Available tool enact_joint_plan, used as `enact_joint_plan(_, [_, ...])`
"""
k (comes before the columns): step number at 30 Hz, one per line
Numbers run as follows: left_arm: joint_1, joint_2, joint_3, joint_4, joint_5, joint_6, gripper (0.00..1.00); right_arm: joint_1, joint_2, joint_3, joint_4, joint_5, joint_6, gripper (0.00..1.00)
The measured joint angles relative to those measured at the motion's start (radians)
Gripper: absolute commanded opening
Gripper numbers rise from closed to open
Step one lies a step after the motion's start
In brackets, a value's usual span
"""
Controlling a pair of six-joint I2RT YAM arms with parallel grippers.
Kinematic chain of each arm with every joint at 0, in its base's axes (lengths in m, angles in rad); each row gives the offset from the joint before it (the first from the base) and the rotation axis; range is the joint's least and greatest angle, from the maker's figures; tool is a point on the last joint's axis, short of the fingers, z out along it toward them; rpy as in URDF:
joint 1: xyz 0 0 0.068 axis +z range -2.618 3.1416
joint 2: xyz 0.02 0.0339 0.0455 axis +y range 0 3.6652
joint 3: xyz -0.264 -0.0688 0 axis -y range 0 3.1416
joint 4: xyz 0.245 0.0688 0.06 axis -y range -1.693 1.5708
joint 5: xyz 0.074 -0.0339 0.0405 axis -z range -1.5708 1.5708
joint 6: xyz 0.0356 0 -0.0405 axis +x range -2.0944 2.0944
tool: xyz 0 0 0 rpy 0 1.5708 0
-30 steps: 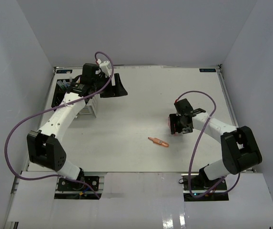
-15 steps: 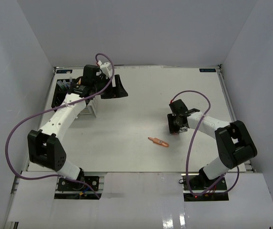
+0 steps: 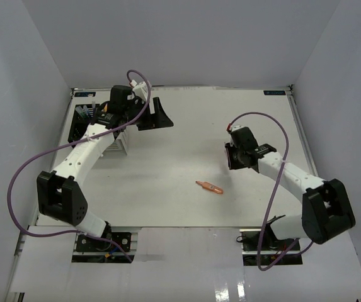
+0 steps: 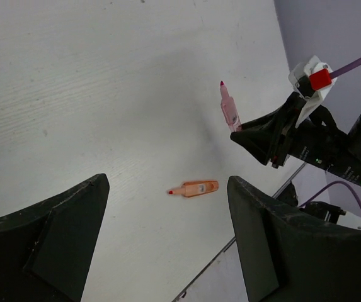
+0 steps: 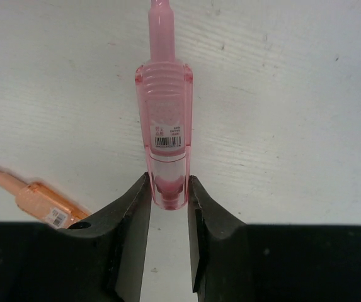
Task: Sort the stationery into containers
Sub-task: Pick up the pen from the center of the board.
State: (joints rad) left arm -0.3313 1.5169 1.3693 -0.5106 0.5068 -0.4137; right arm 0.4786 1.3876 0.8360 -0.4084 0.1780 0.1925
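My right gripper (image 5: 167, 189) is shut on the blunt end of a pink marker (image 5: 165, 126), whose tip points away from the fingers. The left wrist view shows that pink marker (image 4: 229, 112) sticking out of the right gripper (image 4: 256, 135) above the white table. An orange marker (image 3: 210, 187) lies flat on the table, near and to the left of the right gripper (image 3: 235, 157). My left gripper (image 3: 158, 115) stands open and empty at the back left, next to the white container (image 3: 118, 143) and the black container (image 3: 81, 121).
The left arm crosses over the white container and hides most of it. Dark pens stand up in the black container. Purple cables loop off both arms. Grey walls enclose the table (image 3: 186, 138) at the left, back and right.
The right gripper's jaws have shut onto the pink marker, and its wrist has turned and shifted slightly toward the back. The left arm has hardly moved.
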Motion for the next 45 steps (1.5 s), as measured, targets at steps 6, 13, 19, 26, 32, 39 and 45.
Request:
enact_joint_plan(6, [-0.022,0.000,-0.020,0.104,0.101,-0.092,0.87,0.000,-0.116,0.067,-0.020,-0.053,-0.077,0.08])
enact_joint_plan(13, [-0.099,0.027,-0.081,0.272,0.185,-0.232,0.82,0.002,-0.189,0.173,-0.060,-0.188,-0.127,0.08])
enact_joint_plan(19, [-0.175,0.108,-0.097,0.386,0.200,-0.337,0.80,0.013,-0.190,0.249,-0.097,-0.252,-0.160,0.08])
enact_joint_plan(26, [-0.230,0.179,-0.078,0.466,0.174,-0.407,0.78,0.017,-0.190,0.248,-0.142,-0.268,-0.174,0.08])
enact_joint_plan(32, [-0.255,0.214,-0.057,0.538,0.146,-0.470,0.73,0.019,-0.190,0.248,-0.146,-0.267,-0.170,0.08])
enact_joint_plan(39, [-0.288,0.243,-0.053,0.591,0.082,-0.529,0.61,0.019,-0.185,0.248,-0.147,-0.263,-0.161,0.08])
enact_joint_plan(45, [-0.307,0.294,-0.016,0.609,0.042,-0.538,0.57,0.020,-0.182,0.248,-0.147,-0.263,-0.146,0.08])
